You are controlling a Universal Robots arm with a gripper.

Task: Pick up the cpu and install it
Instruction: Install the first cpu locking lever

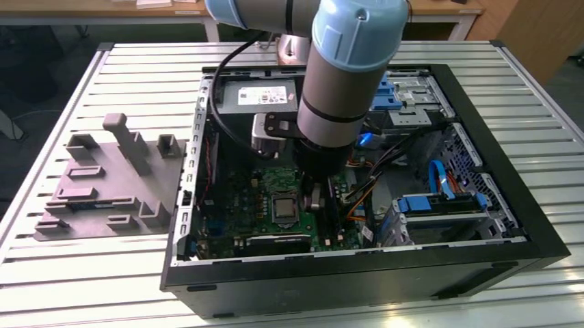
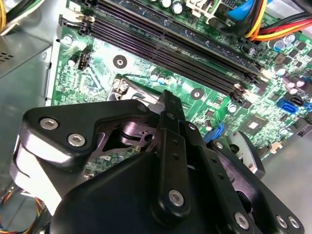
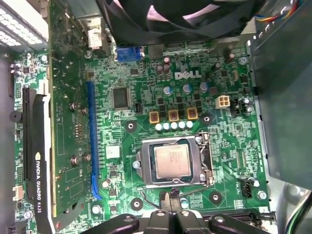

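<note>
The first wrist view shows the cpu [image 3: 171, 161] seated in its socket [image 3: 173, 163] just beyond the gripper [image 3: 171, 200], whose fingers meet with nothing between them, while the exterior view shows the arm [image 1: 342, 82] reaching into the case [image 1: 511, 198] on the bench [image 1: 109, 273].

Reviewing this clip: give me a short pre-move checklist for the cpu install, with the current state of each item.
1. cpu lying inside the socket frame: ok.
2. cpu square to the frame: ok.
3. gripper holding nothing: ok, in the first wrist view its tips meet with nothing between.
4. gripper clear of the cpu: ok, tips sit beside the frame's edge.
5. Frame latched over the cpu: cannot tell.
6. Orange cables clear of the arm: cannot tell.
</note>
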